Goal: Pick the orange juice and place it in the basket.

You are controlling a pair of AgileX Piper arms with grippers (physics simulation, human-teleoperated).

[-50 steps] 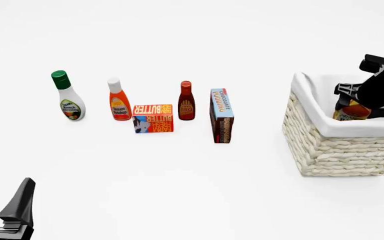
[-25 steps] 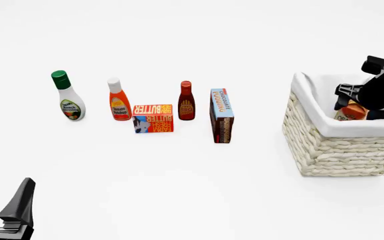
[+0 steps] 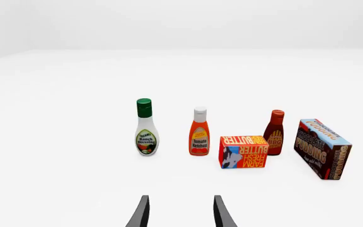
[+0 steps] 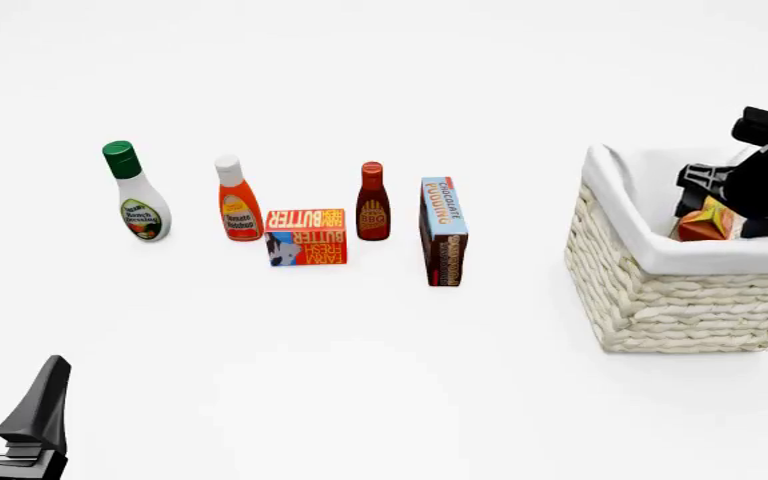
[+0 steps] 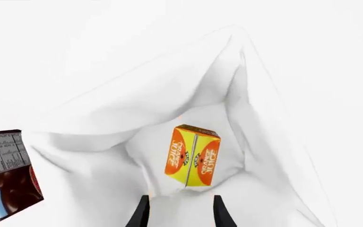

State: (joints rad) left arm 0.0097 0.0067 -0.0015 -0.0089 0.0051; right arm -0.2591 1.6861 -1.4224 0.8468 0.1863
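The orange juice [image 4: 707, 221] carton rests inside the basket [image 4: 678, 300], down on the white cloth lining [image 5: 106, 118]. In the right wrist view its orange and yellow top [image 5: 193, 156] faces the camera. My right gripper [image 4: 734, 208] hovers over the basket just above the carton, open, and the carton lies beyond its fingertips [image 5: 218, 212] with nothing between them. My left gripper [image 4: 11, 420] waits open at the near left of the table, far from the basket, and its fingers [image 3: 141, 213] hold nothing.
A row of groceries stands mid-table: ranch dressing bottle [image 4: 135, 195], ketchup bottle [image 4: 237, 200], butter box [image 4: 307, 237], BBQ sauce bottle [image 4: 372, 203] and chocolate pudding box [image 4: 443, 232]. The pudding box is nearest the basket's left wall.
My right gripper has let go of the carton and drawn up and to the right. The carton has settled lower in the basket. The left arm has not moved.
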